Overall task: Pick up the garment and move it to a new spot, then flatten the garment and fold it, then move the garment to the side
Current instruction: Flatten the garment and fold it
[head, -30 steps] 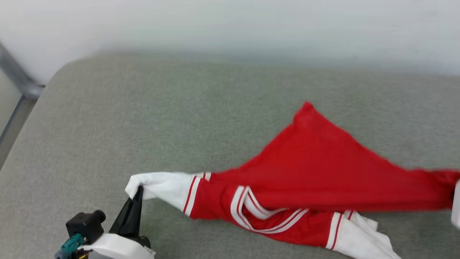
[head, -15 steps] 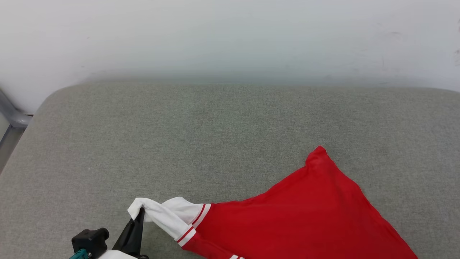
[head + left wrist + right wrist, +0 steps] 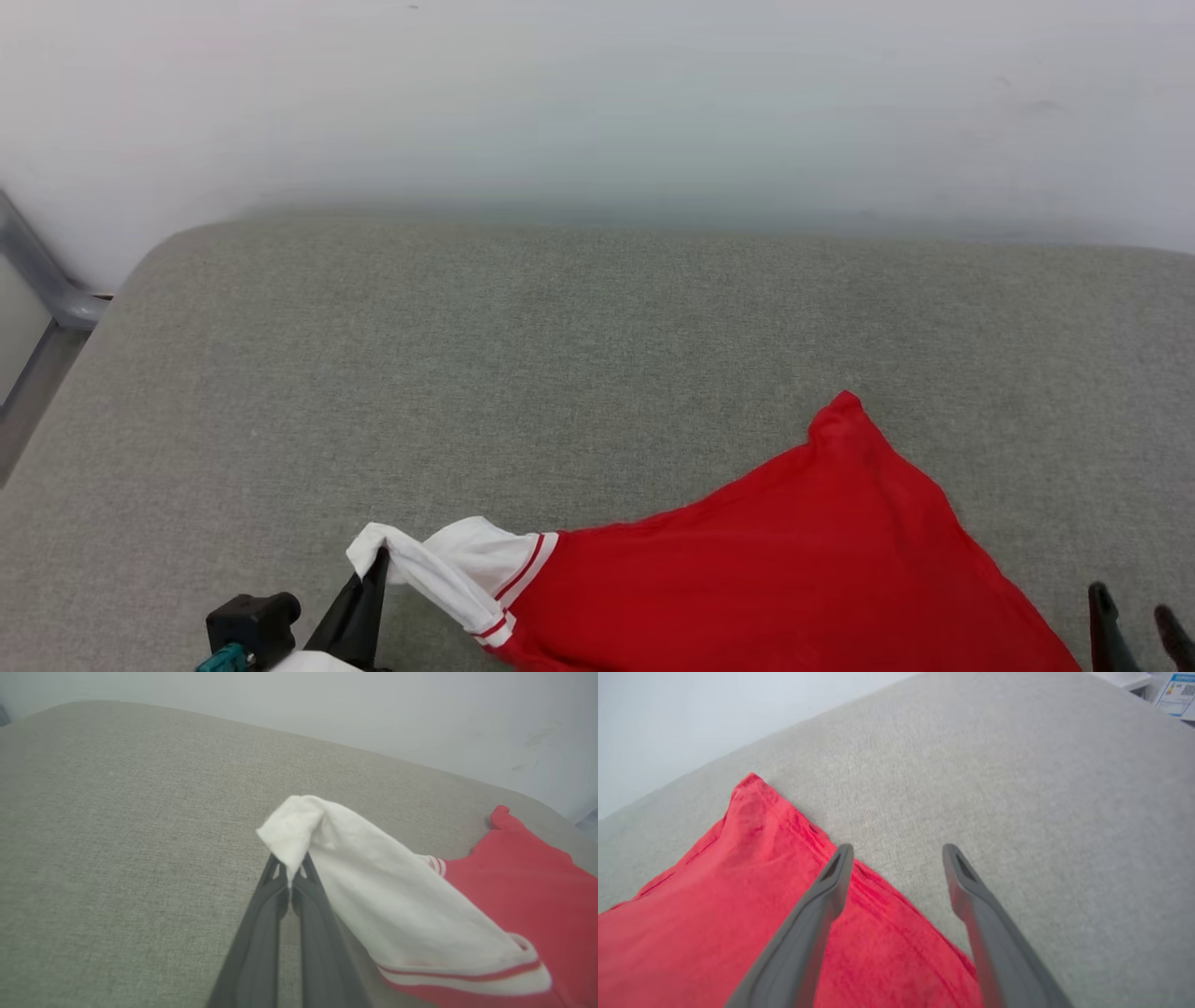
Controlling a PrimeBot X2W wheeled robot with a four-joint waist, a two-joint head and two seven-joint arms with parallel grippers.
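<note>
My left claw [image 3: 290, 870] is pinched tight. Its two dark fingers press together on a bunched tip of the white sleeve [image 3: 373, 891] of the red jersey T-shirt [image 3: 775, 569]. The sleeve cloth stands up in a small peak just past my fingertips. From there it droops away to that claw's right, down to a red-and-white striped cuff band where the red body begins. The body spreads flat over the grey fabric cushion [image 3: 560, 355], well off to the right of this claw, and narrows to a pointed corner on its far side.

My right claw [image 3: 897, 849] stands wide open with nothing between its fingers. It hangs at the T-shirt's right-hand edge. Its left finger is over red cloth and its right finger is over bare cushion. The stitched hem runs slantwise through the gap between them. Neither fingertip touches the cloth. The red corner lies ahead of this claw and to its left.

Past both claws the cushion runs on bare to a pale wall [image 3: 597, 93]. A grey metal bar [image 3: 42, 280] stands off the cushion's edge, ahead and far to the left of my left claw. A printed label [image 3: 1176, 693] sits beyond the cushion, far ahead and right of my right claw.
</note>
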